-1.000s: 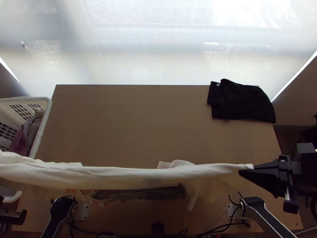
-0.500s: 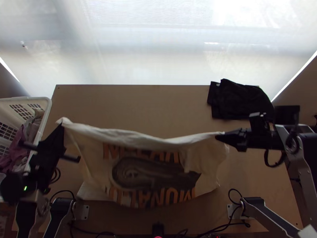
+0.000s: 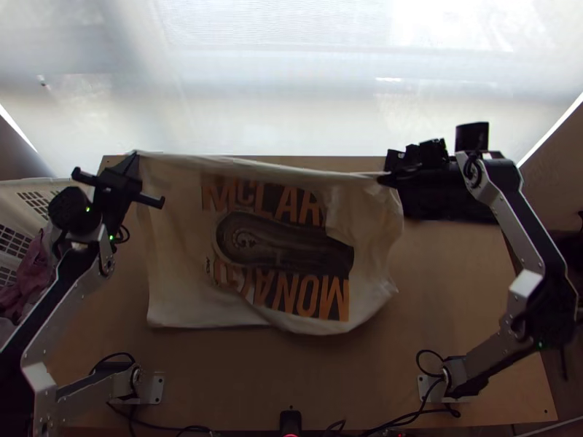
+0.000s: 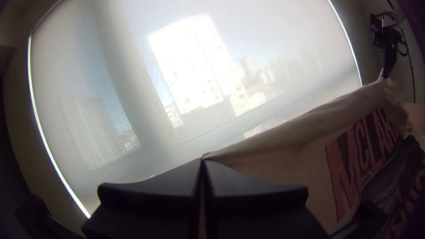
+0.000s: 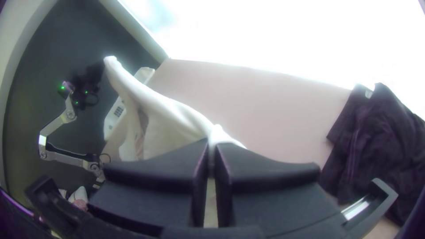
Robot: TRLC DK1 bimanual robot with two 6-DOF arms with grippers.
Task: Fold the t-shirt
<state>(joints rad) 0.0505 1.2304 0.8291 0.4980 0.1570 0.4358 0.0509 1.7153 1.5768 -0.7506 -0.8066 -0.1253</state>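
A small black device (image 3: 290,422) sits at the middle of the near edge of the table (image 3: 291,379). A metal base plate (image 3: 151,390) is located near the near left corner; a second plate (image 3: 435,389) is located toward the near right corner. Black cables (image 3: 182,430) run along the near edge.

The cream t-shirt (image 3: 178,255) is held between the two arms, from the middle of the table to the far edge in the top view. It is spread, printed face visible, with orange letters around a dark picture. Its right part is creased, with a loose flap overlapping the print. Contact between its lower hem and the table cannot be determined.

A white basket (image 3: 29,187) containing pink cloth (image 3: 28,273) stands beside the left edge.

The right gripper (image 3: 384,179) is closed on the shirt's upper edge, at its right end. A black garment (image 3: 444,207) lies folded at the far right corner, partly beneath the right arm. The left gripper (image 3: 134,155), near the far left corner, is closed on the other end of the same edge. Beyond the far edge hangs a pale translucent blind (image 3: 277,95).
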